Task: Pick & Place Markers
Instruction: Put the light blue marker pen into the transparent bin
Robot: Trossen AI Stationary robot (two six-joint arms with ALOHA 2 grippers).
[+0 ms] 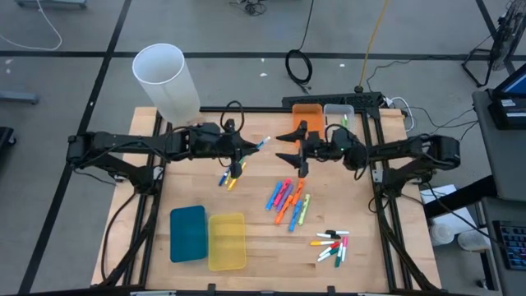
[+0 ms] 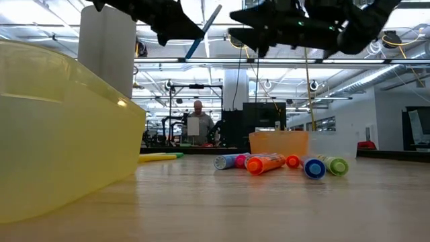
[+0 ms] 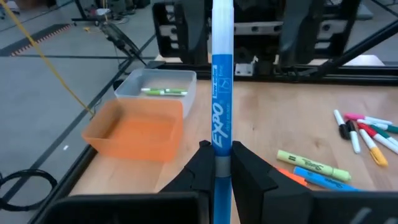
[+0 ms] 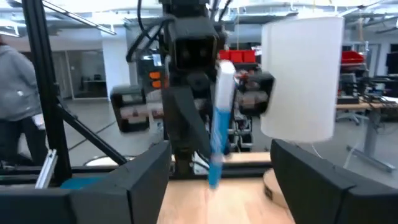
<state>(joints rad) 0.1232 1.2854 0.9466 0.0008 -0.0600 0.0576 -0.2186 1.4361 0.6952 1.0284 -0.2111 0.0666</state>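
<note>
One thin blue-and-white dry-erase marker point(image 3: 222, 99) is pinched between the fingers of the left gripper point(image 1: 243, 153), held above the wooden table point(image 1: 255, 247) near its centre and pointing toward three o'clock, at the right gripper point(image 1: 294, 148). That gripper faces it with its fingers spread wide and empty, close by but apart from the pen.

By my judgement the marker is light, stiff and smooth-barrelled, so it could swivel or slide in a narrow pinch. The left fingers hold it near one end, which leaves most of the barrel free. A handover grip would best land on that free mid-barrel, square across it.

Counted from overhead: two or three loose markers point(image 1: 228, 178) lie just under the left gripper. A cluster of about seven orange, blue, pink and yellow-green highlighters point(image 1: 288, 201) sits at five o'clock from centre. Roughly six thin white pens with coloured caps point(image 1: 332, 245) lie farther toward four o'clock; overlaps make these counts uncertain.

Four flat bins are present. A teal one point(image 1: 187, 233) and a yellow one point(image 1: 227, 241) are at seven o'clock, an orange one point(image 1: 307, 113) and a clear one point(image 1: 338, 113) at one o'clock. The clear bin holds a green marker point(image 3: 164, 91). One tall white cylinder point(image 1: 167, 80) stands at eleven o'clock.
</note>
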